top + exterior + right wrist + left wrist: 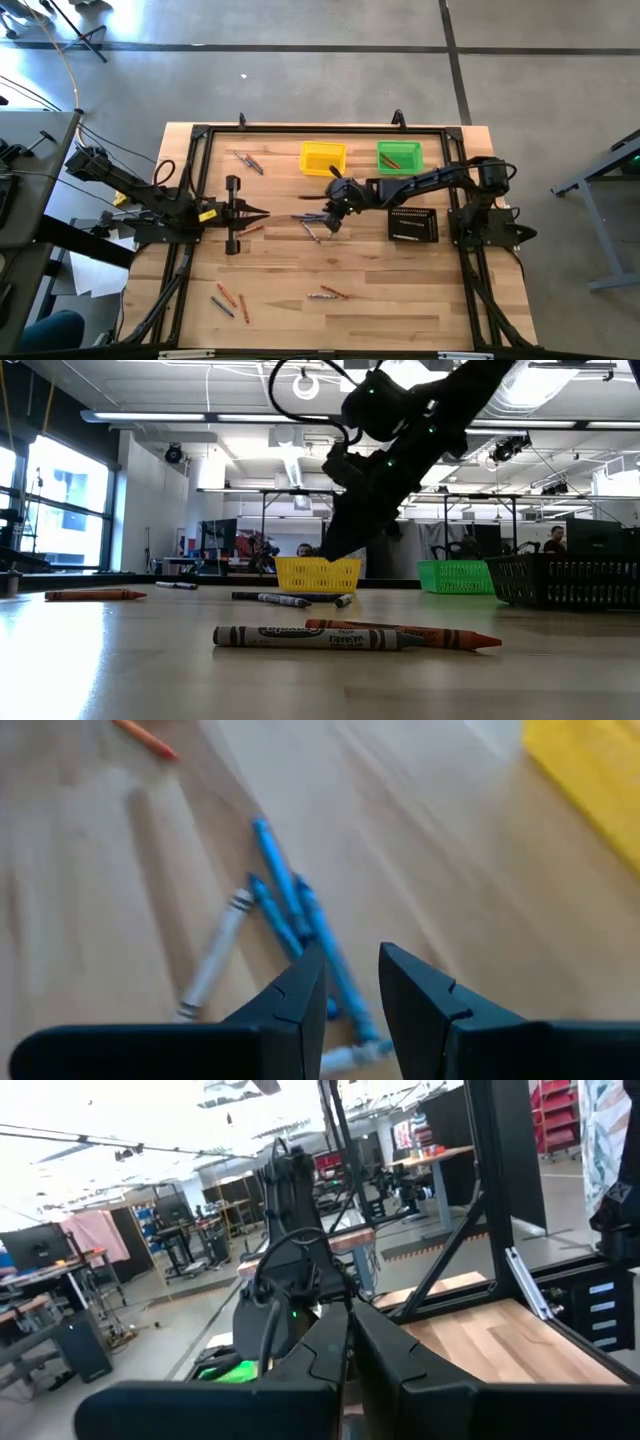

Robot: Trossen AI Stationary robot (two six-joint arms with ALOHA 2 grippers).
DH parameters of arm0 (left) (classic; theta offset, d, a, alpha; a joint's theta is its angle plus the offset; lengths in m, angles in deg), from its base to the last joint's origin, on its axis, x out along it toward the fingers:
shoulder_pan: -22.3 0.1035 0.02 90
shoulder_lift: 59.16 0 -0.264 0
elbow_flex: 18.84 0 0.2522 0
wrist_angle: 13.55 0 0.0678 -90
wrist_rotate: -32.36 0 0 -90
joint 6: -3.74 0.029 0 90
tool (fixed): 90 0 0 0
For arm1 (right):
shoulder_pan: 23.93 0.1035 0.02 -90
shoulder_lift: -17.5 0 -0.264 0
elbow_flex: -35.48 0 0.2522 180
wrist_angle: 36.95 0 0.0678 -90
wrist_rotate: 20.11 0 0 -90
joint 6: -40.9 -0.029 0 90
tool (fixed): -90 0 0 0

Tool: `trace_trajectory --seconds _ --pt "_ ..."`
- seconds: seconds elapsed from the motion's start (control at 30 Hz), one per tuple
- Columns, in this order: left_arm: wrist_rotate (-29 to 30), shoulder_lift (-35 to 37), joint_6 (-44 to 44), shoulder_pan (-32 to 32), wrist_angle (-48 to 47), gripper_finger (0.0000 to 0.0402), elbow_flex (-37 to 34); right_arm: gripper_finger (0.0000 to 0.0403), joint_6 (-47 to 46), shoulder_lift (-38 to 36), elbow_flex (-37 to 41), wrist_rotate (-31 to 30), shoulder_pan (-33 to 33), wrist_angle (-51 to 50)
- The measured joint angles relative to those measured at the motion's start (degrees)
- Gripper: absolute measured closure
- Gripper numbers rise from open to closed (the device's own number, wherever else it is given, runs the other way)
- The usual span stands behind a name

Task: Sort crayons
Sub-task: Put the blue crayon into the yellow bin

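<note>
Right gripper [352,982], fingers narrowly parted and empty, hangs above thin blue wax crayons [300,925]; left gripper [262,213], fingers pressed together, rests at the table's left.

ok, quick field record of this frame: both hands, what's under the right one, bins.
right hand: partly open, empty, over the table centre
under it: blue crayons and a pale crayon lying in a cluster
left hand: shut, empty, at the table's left side
yellow bin: far edge, looks empty
green bin: far edge, two orange crayons inside
black tray: right side
</note>
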Motion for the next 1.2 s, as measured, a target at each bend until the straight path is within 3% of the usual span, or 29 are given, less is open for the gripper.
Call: trace_trajectory --seconds 0.37,0.57,1.2 --pt "0.00 0.00 1.76 0.02 -0.57 0.0392 -0.02 0.0314 -0.81 0.09 -2.90 -1.89 0.19 -6.47" --pt "0.01 0.39 6.05 0.02 2.87 0.0392 -0.02 0.0314 -1.62 3.17 -2.93 -3.04 1.87 -5.01" --pt "0.09 1.29 5.67 -0.31 1.02 0.0392 -0.02 0.0314 -2.10 7.08 -2.91 -3.13 2.16 -2.10"
